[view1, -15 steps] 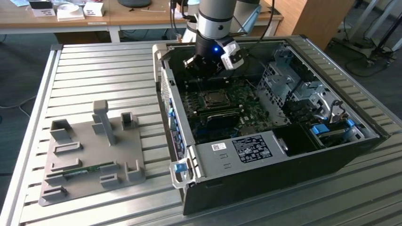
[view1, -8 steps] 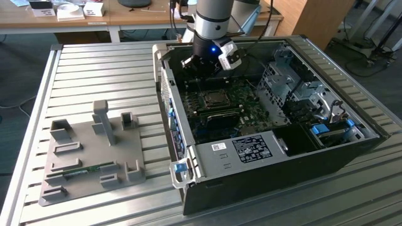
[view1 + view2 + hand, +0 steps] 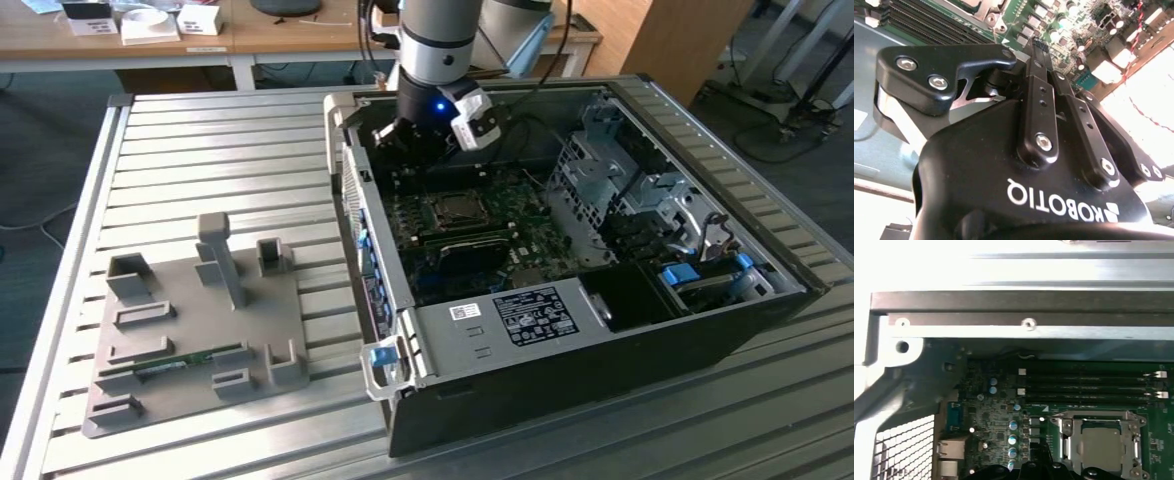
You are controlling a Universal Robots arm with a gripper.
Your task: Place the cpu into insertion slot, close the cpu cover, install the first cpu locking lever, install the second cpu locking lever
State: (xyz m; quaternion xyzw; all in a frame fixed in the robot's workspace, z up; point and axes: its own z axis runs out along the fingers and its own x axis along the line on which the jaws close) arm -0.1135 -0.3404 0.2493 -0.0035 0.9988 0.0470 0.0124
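The cpu (image 3: 1102,446), a silver-grey square, lies in the insertion slot (image 3: 454,211) on the green motherboard inside the open computer case. The cpu cover (image 3: 1066,440), a silver frame, lies flat around the chip. My gripper (image 3: 416,158) hangs inside the case over the motherboard, a short way from the slot on the side toward the case's far wall. Its black body and linkages (image 3: 1039,100) show in the second wrist view, with the board beyond them. I see nothing held at its tip (image 3: 1029,471).
Long black memory slots (image 3: 1089,385) run beside the socket. The case's metal wall (image 3: 1024,322) stands close to the gripper. A drive cage (image 3: 621,185) occupies the case's right in the exterior view. On the slatted table, a grey fixture plate (image 3: 200,340) holds a green memory stick (image 3: 174,362).
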